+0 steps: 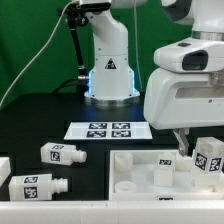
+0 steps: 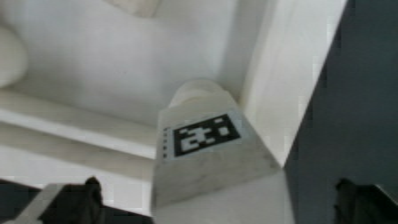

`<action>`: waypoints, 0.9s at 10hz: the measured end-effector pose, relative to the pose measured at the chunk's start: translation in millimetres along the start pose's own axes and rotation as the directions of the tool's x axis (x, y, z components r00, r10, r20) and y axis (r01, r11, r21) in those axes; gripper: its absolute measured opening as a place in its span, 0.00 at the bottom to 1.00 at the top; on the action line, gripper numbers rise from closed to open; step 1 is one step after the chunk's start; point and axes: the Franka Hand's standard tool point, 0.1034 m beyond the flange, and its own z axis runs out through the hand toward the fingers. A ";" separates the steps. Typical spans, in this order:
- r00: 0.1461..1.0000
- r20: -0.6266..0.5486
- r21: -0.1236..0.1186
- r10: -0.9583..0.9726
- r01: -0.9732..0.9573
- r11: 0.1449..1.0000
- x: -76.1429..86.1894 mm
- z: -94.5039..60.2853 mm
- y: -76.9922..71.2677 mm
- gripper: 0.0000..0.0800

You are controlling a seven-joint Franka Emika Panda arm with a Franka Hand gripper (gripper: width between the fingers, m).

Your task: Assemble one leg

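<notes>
One leg (image 1: 208,156), a chunky white block with a square tag, stands tilted at the right end of the large white panel (image 1: 140,172). My gripper (image 1: 194,150) hangs over it. In the wrist view the leg (image 2: 214,145) lies between my two dark fingertips (image 2: 71,205), with a visible gap on both sides. The gripper (image 2: 217,205) is open around it. I cannot tell whether the leg's far end sits in the panel (image 2: 71,110). Two more legs (image 1: 62,153) (image 1: 40,185) lie on the table at the exterior view's left.
The marker board (image 1: 105,129) lies flat in front of the robot base (image 1: 110,70). A white part (image 1: 4,165) shows at the left edge of the exterior view. The table is black, with a green backdrop behind.
</notes>
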 end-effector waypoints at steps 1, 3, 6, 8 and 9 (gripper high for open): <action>0.998 0.000 -0.001 -0.057 0.057 0.998 -0.2 0.2 1.4 0.65; 0.999 0.001 -0.001 -0.040 0.040 0.999 -0.3 0.4 1.4 0.35; 1.000 0.001 0.000 -0.008 0.008 1.000 -0.3 0.5 1.4 0.35; 0.988 0.005 0.011 0.156 -0.156 0.988 -1.4 0.9 5.0 0.35; 0.957 0.006 0.010 0.289 -0.289 0.957 -1.8 1.1 6.2 0.35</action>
